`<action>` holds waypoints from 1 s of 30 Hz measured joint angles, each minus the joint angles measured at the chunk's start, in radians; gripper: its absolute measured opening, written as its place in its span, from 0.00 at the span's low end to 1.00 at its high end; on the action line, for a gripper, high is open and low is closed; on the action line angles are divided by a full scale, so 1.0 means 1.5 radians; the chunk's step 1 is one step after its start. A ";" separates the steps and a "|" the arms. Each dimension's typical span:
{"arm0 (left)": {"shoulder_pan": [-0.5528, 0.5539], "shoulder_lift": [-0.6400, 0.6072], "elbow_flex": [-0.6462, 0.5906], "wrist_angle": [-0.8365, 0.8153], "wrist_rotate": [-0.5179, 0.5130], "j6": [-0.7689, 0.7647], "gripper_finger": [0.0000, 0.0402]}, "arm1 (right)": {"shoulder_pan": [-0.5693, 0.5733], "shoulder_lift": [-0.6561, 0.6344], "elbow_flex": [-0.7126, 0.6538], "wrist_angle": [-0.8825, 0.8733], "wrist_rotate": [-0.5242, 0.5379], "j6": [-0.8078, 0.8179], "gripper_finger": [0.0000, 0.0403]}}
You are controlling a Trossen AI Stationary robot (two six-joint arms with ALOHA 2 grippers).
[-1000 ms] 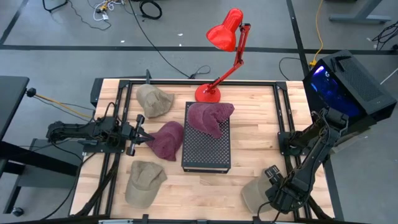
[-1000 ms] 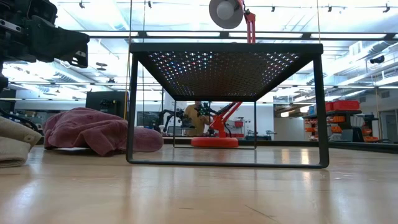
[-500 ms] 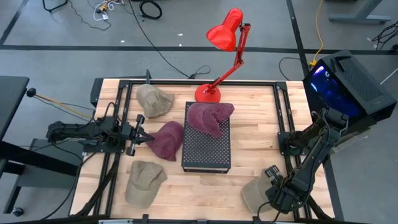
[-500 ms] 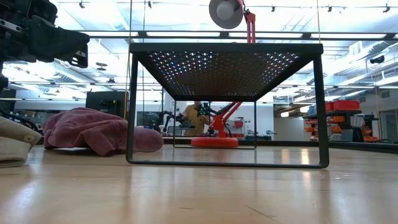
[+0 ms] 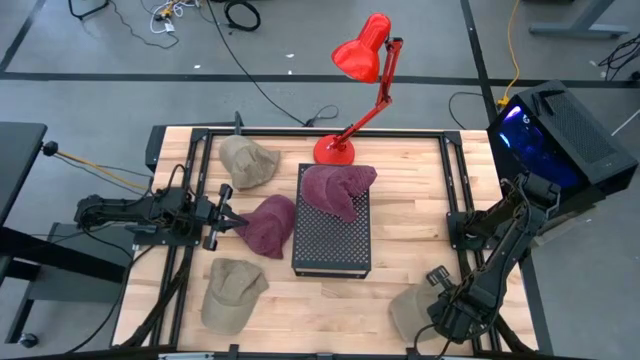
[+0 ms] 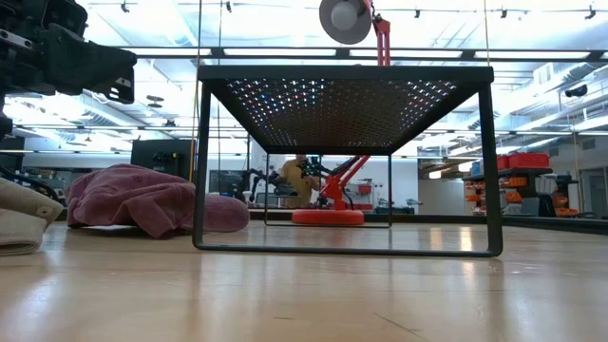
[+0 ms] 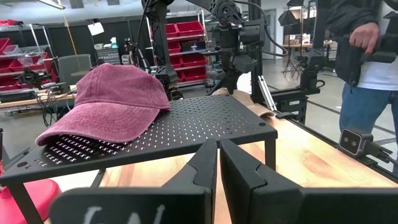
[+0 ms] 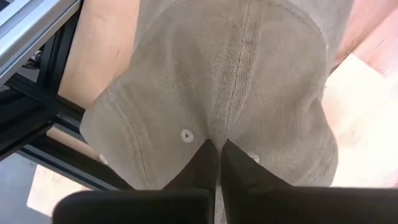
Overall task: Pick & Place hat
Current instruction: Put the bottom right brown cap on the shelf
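You have no readable writing anywhere; the pale marks on the left wrist's near edge are too blurred to make out

Your right gripper (image 5: 437,318) sits at the lower right of the high view, arm bent down over the tan hat (image 5: 407,312) at the surface's (image 5: 410,215) lower right corner. In its wrist view the fingers (image 8: 205,160) are pressed together on a fold of that hat's (image 8: 230,81) crown fabric, pinching it. From above, the arm covers part of the hat

Your left gripper (image 5: 226,219) lies stretched out level at the left middle, just beside the maroon hat (image 5: 268,225) on the surface. Its fingers (image 7: 205,165) stand narrow, nearly touching, holding nothing

A second maroon hat (image 5: 338,188) rests on the upper end of the black perforated stand (image 5: 333,243); two more tan hats lie at upper left (image 5: 246,159) and lower left (image 5: 231,290). A red lamp (image 5: 360,80) stands at top centre

In the low view, only your left gripper's fingers show. A person (image 7: 364,56) stands at the left wrist view's right edge, cut off by the frame
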 joint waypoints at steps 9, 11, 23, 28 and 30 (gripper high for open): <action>0.000 0.000 0.000 0.000 0.000 0.000 0.06 | -0.002 -0.031 0.027 -0.002 0.001 0.001 0.01; 0.000 0.000 0.000 0.000 0.000 0.000 0.06 | -0.002 -0.037 0.037 -0.003 0.002 -0.001 0.00; 0.000 0.000 0.000 0.000 0.000 0.000 0.06 | -0.015 -0.045 0.102 -0.002 0.020 -0.017 0.00; 0.000 0.000 0.000 0.000 0.000 0.000 0.06 | -0.027 -0.045 0.140 -0.001 0.040 -0.030 0.00; 0.000 0.000 0.000 0.000 0.000 0.000 0.06 | -0.033 -0.045 0.156 -0.001 0.047 -0.034 0.00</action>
